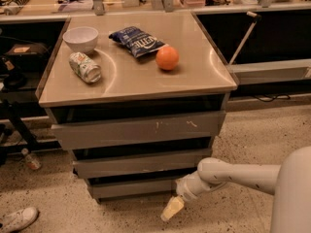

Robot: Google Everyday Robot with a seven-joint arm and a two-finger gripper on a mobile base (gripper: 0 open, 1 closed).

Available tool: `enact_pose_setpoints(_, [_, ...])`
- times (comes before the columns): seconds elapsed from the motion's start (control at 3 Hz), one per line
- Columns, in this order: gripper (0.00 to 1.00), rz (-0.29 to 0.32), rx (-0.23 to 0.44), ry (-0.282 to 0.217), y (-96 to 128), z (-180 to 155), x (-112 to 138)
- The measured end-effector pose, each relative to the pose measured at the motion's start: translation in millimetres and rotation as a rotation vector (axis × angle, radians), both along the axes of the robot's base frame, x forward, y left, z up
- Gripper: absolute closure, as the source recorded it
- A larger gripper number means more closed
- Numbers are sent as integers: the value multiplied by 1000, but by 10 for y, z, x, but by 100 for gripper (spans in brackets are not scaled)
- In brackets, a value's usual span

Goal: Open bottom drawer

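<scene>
**Down low at the short, plain grey metal bottom drawer (133,188)**

Lowest of three fronts in the grey metal cabinet, handleless, set back under the wider middle front (141,163) and the tall, white-scratched top front (138,129). Looks shut or nearly so, with only a dark slot above. Cannot see any tray inside.

Just beside that front's right end, tipped down toward the speckled floor (262,130): the pale yellowish gripper (172,208), at the end of a white arm (233,174) reaching in from the lower right. Cannot tell how wide open; holds nothing visible. Cannot tell either whether touching the front or just clear of it. Probably brought this low and to the side for want of a handle. Likely meant to catch an edge or the slot above and draw outward.

Well above the work, on the cabinet's tan top (194,76): a white round bowl (80,37), a dented can (85,67) lying on its side, a blue crinkled snack bag (138,41) and a round orange fruit (167,58). Worth a gentle pull, to avoid rolling the can or the fruit.
</scene>
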State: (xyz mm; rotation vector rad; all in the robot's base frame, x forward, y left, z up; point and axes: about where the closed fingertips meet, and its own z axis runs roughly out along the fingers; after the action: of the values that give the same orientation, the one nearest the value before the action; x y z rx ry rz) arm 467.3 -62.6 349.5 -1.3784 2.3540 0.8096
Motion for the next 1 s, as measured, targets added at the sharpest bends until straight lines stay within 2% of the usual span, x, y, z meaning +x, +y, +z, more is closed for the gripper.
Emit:
enact_pose_setpoints(0.33, [0, -52, -6, -16, -8, -401, 340])
enact_pose_setpoints(0.67, [0, -53, -8, -15, -2, -418, 355])
enact_pose_setpoints(1.0, [0, -65, 5, -22, 21, -578, 395])
